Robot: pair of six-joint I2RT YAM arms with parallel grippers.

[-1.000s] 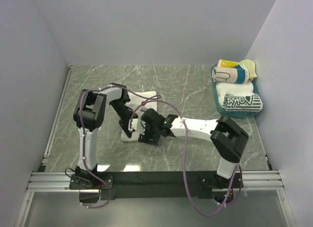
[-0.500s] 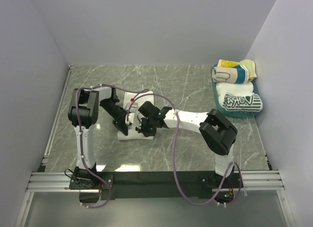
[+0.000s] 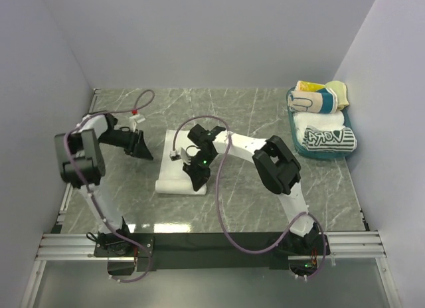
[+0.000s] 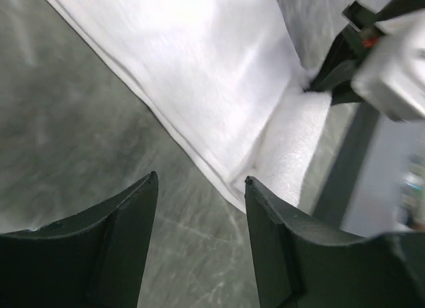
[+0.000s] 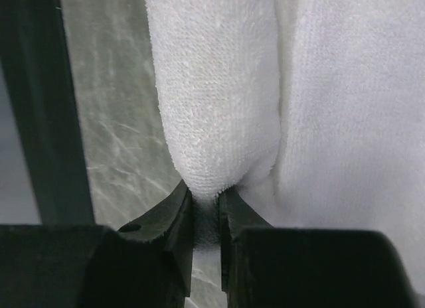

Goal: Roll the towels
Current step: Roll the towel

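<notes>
The large white towel [image 3: 174,163] lies flat on the grey marble table, with its near edge rolled into a thick fold [image 3: 176,186]. My right gripper [image 3: 198,179] is shut on the right end of that fold; in the right wrist view the jaws [image 5: 206,198] pinch the white roll [image 5: 216,89]. My left gripper [image 3: 143,149] is open and empty, left of the towel and apart from it. In the left wrist view its fingers [image 4: 199,188] frame bare table, with the towel [image 4: 199,69] and its rolled edge [image 4: 292,149] beyond.
A teal tray [image 3: 293,130] at the back right holds a yellow-teal-white striped rolled towel [image 3: 317,99] and a white one with dark print [image 3: 327,139]. Grey walls close off the table on the left, back and right. A metal rail [image 3: 212,240] runs along the near edge.
My left gripper has let go of the towel and swung back to the left, away from it. My right gripper has closed on the rolled near edge, which has moved a little farther up the towel.
</notes>
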